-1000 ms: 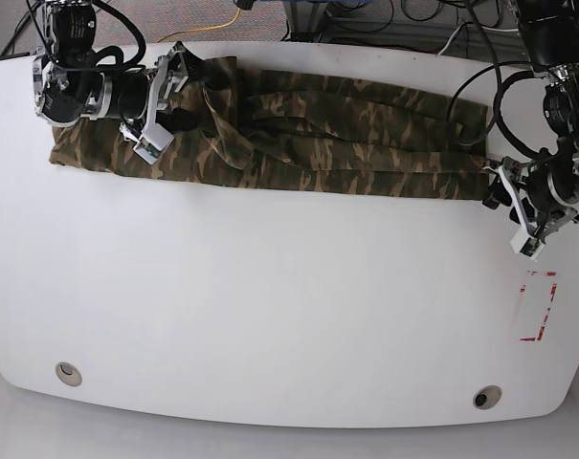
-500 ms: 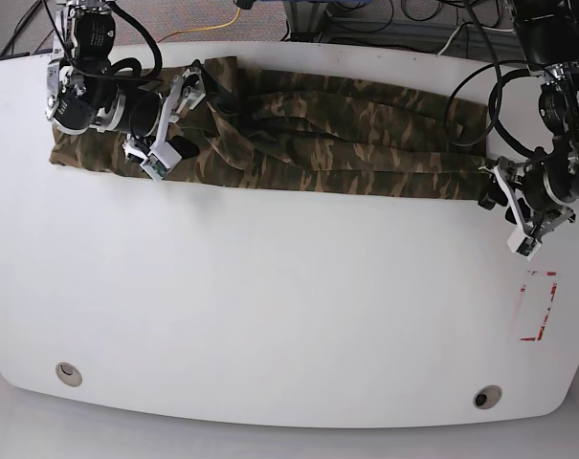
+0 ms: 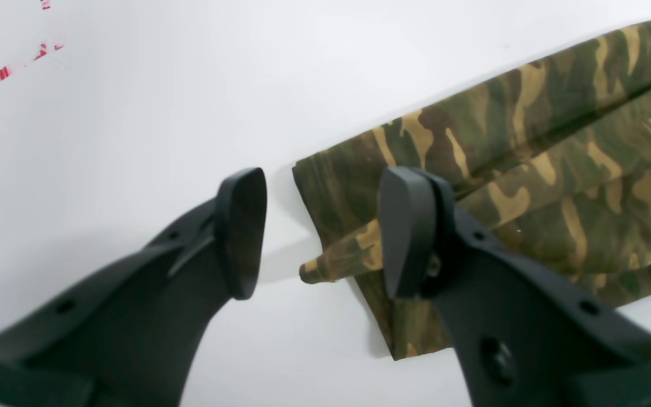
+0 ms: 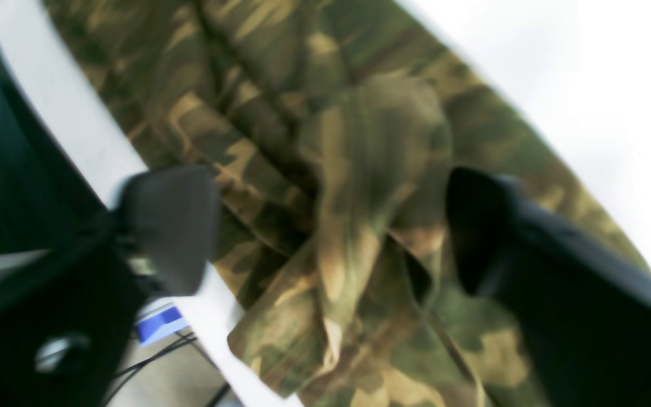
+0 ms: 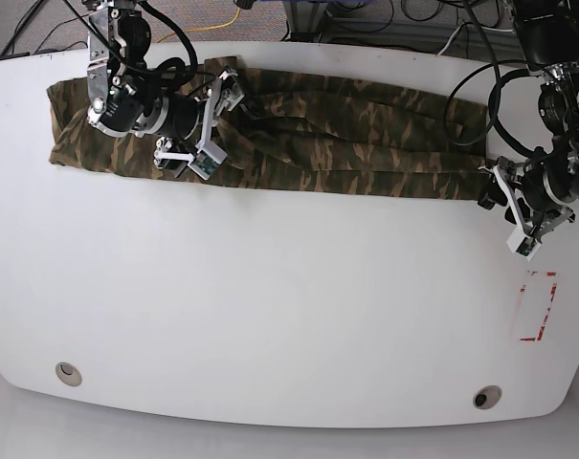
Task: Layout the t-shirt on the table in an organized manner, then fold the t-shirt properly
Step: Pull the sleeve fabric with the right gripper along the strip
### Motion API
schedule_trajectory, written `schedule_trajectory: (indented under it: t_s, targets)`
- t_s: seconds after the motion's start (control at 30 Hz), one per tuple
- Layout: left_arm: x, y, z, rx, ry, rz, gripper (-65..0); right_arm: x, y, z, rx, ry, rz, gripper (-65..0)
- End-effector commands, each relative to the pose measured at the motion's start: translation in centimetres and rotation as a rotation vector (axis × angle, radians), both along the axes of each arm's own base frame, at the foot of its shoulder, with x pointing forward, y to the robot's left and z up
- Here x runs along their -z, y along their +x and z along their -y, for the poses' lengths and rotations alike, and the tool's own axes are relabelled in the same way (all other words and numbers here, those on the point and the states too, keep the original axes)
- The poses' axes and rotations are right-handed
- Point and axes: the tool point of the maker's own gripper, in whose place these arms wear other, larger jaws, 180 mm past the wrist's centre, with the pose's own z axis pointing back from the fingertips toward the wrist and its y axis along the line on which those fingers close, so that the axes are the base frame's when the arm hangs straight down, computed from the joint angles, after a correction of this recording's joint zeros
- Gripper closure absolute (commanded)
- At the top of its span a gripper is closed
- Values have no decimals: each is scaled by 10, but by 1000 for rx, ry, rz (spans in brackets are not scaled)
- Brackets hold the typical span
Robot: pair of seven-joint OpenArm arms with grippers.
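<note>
Camouflage cloth in olive, brown and tan: the t-shirt [image 5: 366, 143], bunched into a long, creased band along the far edge of the white counter [image 5: 270, 316].

At the base view's left, moved inward within the last second: the right pincer [image 5: 212, 120], formerly over the band's left end, now further along toward the middle. Left end laid bare by that shift and reaching up nearer the far corner. Jaws wide open before, and still so now. Probably a regrasp or a smoothing stroke, so layout not yet finished and folding not begun.

Across the middle, little difference — same lengthwise creases.

At the right end, no real change: the left pincer [image 5: 507, 215] parked at the band's tip, just above the red outline mark [image 5: 538, 306].

Shown only by the right wrist view, though blurred: jaws set wide apart, holding nothing, with a raised hump of cloth [image 4: 359, 169] between them — and a flap lying short of the counter's far rim [image 4: 77, 141], cables below. Hidden behind the arm in the base view.

Shown only by the left wrist view: jaws parted, not clamped, with a rolled corner of the cloth [image 3: 337, 260] poking into the gap and one pad over the fabric. From the base view alone, easily mistaken for a grip.
</note>
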Motion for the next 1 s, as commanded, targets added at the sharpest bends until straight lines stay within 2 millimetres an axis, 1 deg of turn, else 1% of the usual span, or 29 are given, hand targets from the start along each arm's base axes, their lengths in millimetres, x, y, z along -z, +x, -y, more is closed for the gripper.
schedule_trajectory:
  t_s: [0.0, 0.03, 0.1, 0.13, 0.2, 0.27, 0.33, 0.67, 0.77, 0.97]
  targets:
    - [-14, 9, -3, 5, 6, 53, -300, -8, 7, -6, -16, 4, 49, -384]
    - [-14, 9, -3, 5, 6, 53, -300, -7, 7, -6, -21, -4, 51, -346]
    - [-14, 9, -3, 5, 6, 53, -300, -5, 7, -6, -28, -24, 54, -239]
    - [-14, 9, -3, 5, 6, 53, -300, -5, 9, -6, -27, -28, 58, -201]
    - [-14, 9, -3, 5, 6, 53, -300, -9, 15, -6, -28, -30, 74, -128]
    - [-14, 9, -3, 5, 6, 53, -300, -11, 18, -6, -27, -33, 84, -92]
    - [-14, 9, -3, 4, 6, 52, -300, -11, 19, -6, -27, -33, 87, -89]
    - [-14, 10, -3, 4, 6, 53, -300, -33, 49, -5, -25, -35, 174, -82]
    - [-14, 10, -3, 4, 6, 53, -300, -38, 56, -6, -25, -32, 193, -84]
    - [-14, 10, -3, 4, 6, 53, -301, -48, 66, -16, -14, -2, 223, -87]
